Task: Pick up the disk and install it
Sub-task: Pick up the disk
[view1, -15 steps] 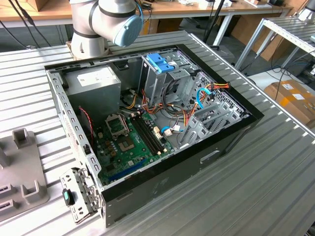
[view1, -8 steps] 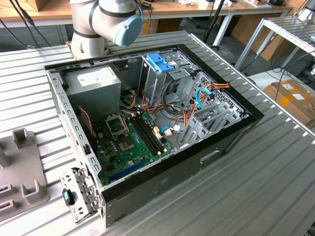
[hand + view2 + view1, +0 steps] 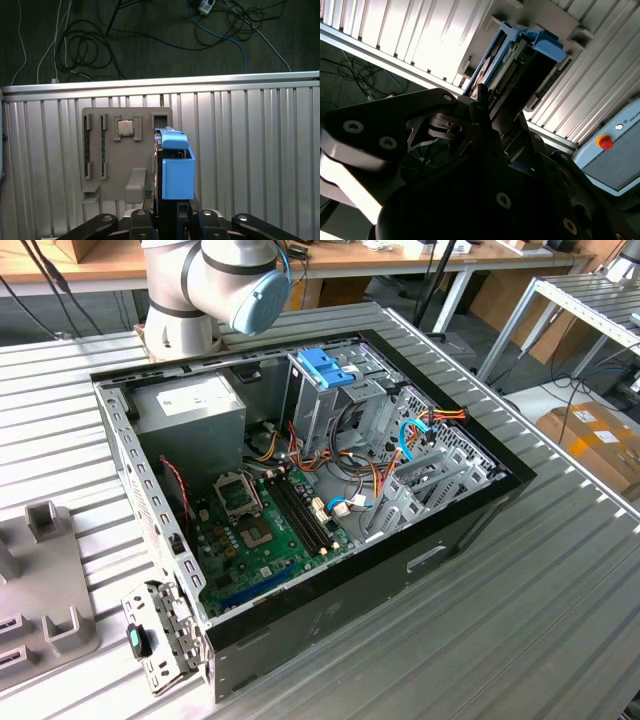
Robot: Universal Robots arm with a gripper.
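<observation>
We see the black gripper (image 3: pixel 176 207) closed on the grey metal disk with blue plastic side rails (image 3: pixel 178 170), held edge-on high above the grey slotted fixture plate (image 3: pixel 112 160) on the ribbed metal worktop (image 3: pixel 250 150).

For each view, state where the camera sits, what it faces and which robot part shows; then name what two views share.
Exterior view: off the arm, high up, looking down into the open computer case on the ribbed table; the arm's lower joints show.
First wrist view: on the arm, looking down past the gripper at the disk and grey tray.
Second wrist view: on the arm, looking along the gripper to the disk.
Both wrist views share gripper, disk and grey tray.
</observation>
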